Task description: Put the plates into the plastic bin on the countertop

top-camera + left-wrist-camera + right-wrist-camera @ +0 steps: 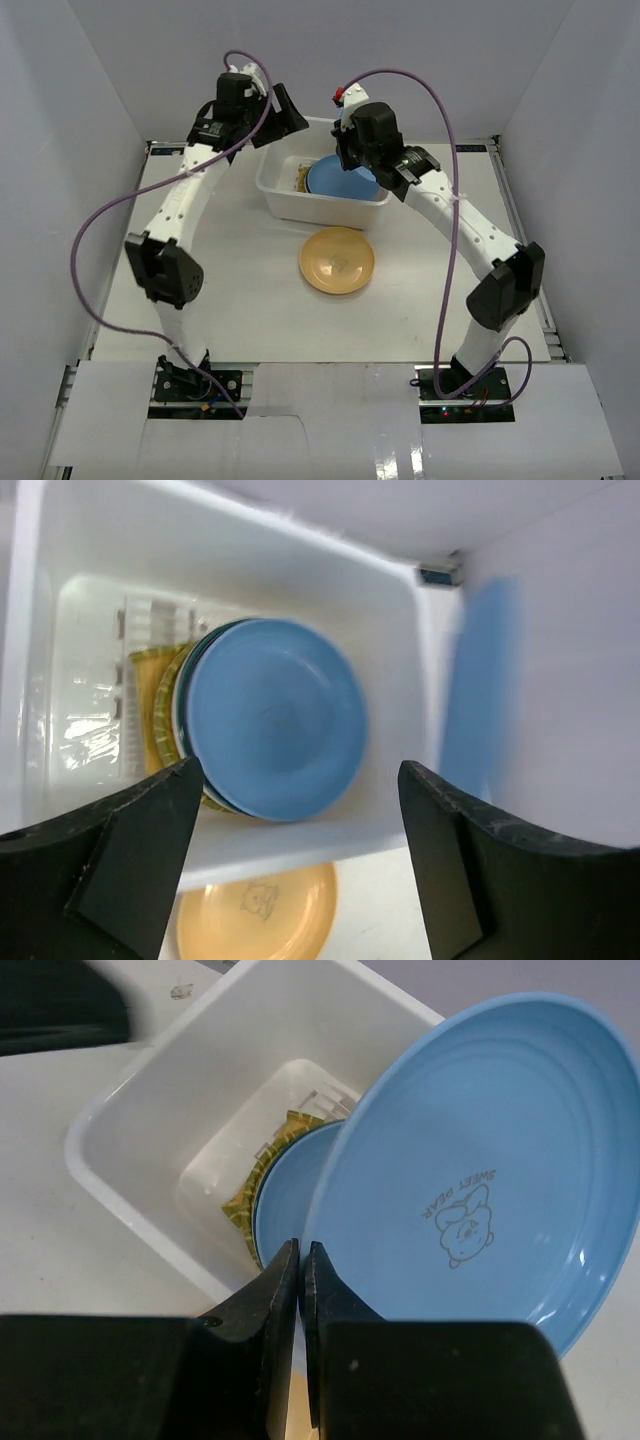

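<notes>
Right wrist view: right claw [302, 1250] is pressed together on the rim of the bear-print blue plate [470, 1160], pinching it at its lower edge. The plate fans out ahead of the claw and off to its right. It is tilted, not flat, with its printed face toward the wrist camera. It's round, so there is no long axis; the bear print sits skewed.

Beyond the fingertips and lower down is the plastic bin [130, 1150], which holds a stack. The stacked blue plate [290, 1190] lies flat on top, and the yellow patterned plate [245, 1195] edge pokes out under it on the side away from the held plate.

Left wrist view: left claw [300, 770] is spread wide and holds nothing. It sits above the bin, with the stacked blue plate directly below the gap between the fingers. The orange-yellow plate [255, 920] is outside the bin, past its near wall, seen between the fingers.

Top view: the bin's long axis runs left-right across the table [250, 290]. The orange-yellow plate lies flat on the table just beside the bin's near wall, below the right claw's side.
</notes>
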Tool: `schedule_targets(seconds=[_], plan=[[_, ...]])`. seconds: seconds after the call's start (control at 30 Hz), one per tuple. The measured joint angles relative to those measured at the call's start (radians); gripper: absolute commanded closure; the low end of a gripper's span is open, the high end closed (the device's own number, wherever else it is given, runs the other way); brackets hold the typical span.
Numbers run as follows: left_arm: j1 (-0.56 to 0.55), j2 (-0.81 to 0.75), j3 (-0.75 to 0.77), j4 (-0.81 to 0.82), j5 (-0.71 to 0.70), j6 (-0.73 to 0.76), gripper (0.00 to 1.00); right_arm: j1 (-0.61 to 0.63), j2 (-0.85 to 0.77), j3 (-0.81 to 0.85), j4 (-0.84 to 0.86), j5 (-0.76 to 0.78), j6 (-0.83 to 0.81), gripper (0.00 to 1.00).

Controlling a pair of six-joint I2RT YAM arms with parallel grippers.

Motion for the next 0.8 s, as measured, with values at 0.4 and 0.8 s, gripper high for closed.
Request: schedule_targets(seconds=[0.4,0.8], plan=[[-0.018,-0.985,-1.133,0.239,0.004,-0.079,0.18,-0.006,0.41,0.197,-0.002,-0.126,-0.087,0.9],[-0.235,-0.661,-1.398,0.404,-0.056,-0.222,0.27,0.019,0.218,0.07,-0.004,-0.145,-0.051,0.3]])
